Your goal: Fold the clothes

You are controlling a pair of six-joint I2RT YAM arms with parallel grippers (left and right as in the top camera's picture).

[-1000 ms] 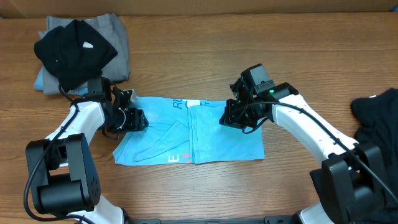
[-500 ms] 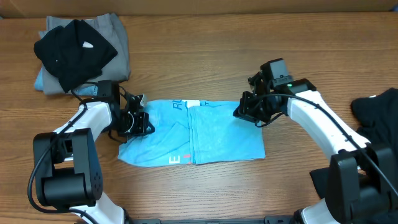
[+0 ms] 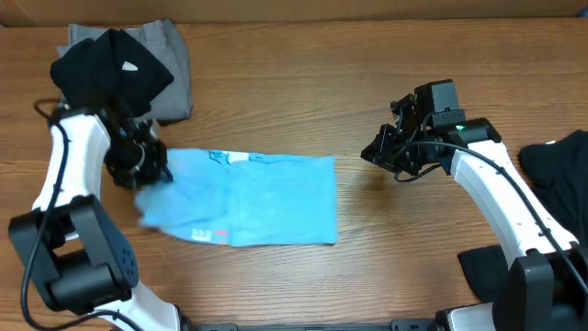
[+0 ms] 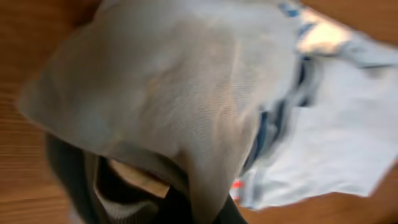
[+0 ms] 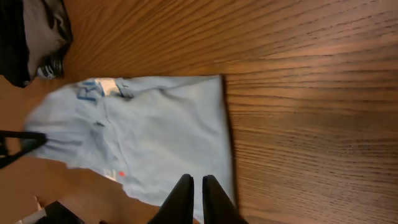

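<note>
Sky-blue T-shirt (image 3: pixel 257 198): judged light, limp, prone to bunching; left tool (image 3: pixel 138 171) clenched on its edge, where a hem should give firm hold. Right tool (image 5: pixel 198 194) closed, empty.

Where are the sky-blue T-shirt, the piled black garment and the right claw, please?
sky-blue T-shirt (image 3: pixel 266 198), overhead view, middle of its cloth.
black garment (image 3: pixel 106 78), overhead view, centre of its top.
right claw (image 5: pixel 198 182), right wrist view, between its fingertips.

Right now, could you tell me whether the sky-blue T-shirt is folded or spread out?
Partly folded: the sky-blue T-shirt lies as a rectangle with no sleeves showing, layers overlapping, while the left hand pinches its bunched edge.
</note>
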